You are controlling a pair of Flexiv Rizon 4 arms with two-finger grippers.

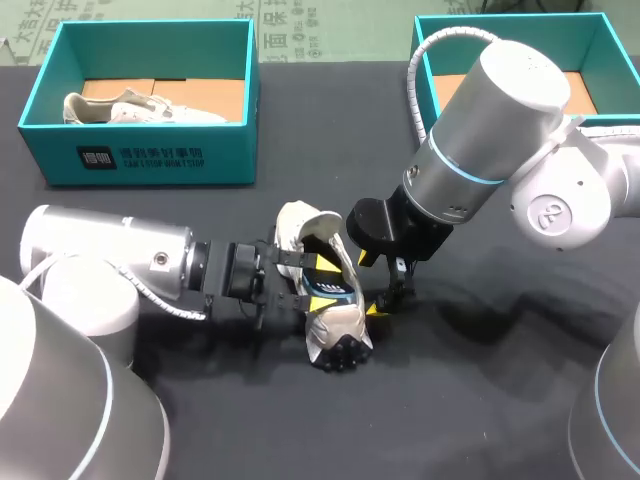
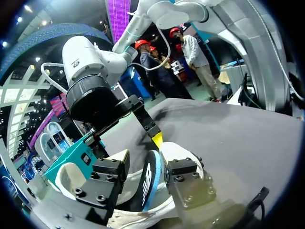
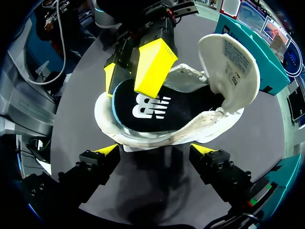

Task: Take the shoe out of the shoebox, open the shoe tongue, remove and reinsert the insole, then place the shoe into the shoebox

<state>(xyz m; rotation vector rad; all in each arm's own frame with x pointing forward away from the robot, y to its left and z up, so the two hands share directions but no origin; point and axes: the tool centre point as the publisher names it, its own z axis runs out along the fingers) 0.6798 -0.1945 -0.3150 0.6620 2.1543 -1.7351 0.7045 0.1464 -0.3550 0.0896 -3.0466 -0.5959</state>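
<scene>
The left box [image 1: 140, 160] is a teal card carton with a brown floor. A second shoe [image 1: 140, 110], white with a mesh look, lies along its front wall. Its front wall carries print, which I leave unread.

The left arm [image 1: 110, 260], smooth grey metal in rounded tube sections, comes in low across the desk [image 1: 500, 380], which is covered in a dark matt cloth. The left fingers [image 1: 323, 266] [image 2: 183, 176] are black bolted blocks with yellow tips, set narrow. One lies inside the shoe [image 1: 335, 325] [image 3: 209, 124] on the insole [image 3: 157, 112] [image 2: 150, 176]. The other sits just past the insole's raised blue edge. They are letting go of that edge, but I cannot tell whether the shoe's side wall was pinched with it.

The shoe rests mid-desk, well apart from both boxes. It is white and soft-walled, with a black lugged sole [image 1: 342, 352] showing at the toe. Its tongue [image 3: 231, 62] [image 1: 300, 225] is a padded oval flap folded back and standing up, label side out. The insole is flat black foam with a white mark.

The right fingers [image 3: 106, 151] [image 1: 379, 311] stand wide apart just beside the shoe and hold nothing. In the head view one tip is hard to make out under the wrist.

The right arm [image 1: 490, 110], a thick glossy cylinder, covers much of the right box [image 1: 605, 45], which is teal as well. What it holds cannot be seen.
</scene>
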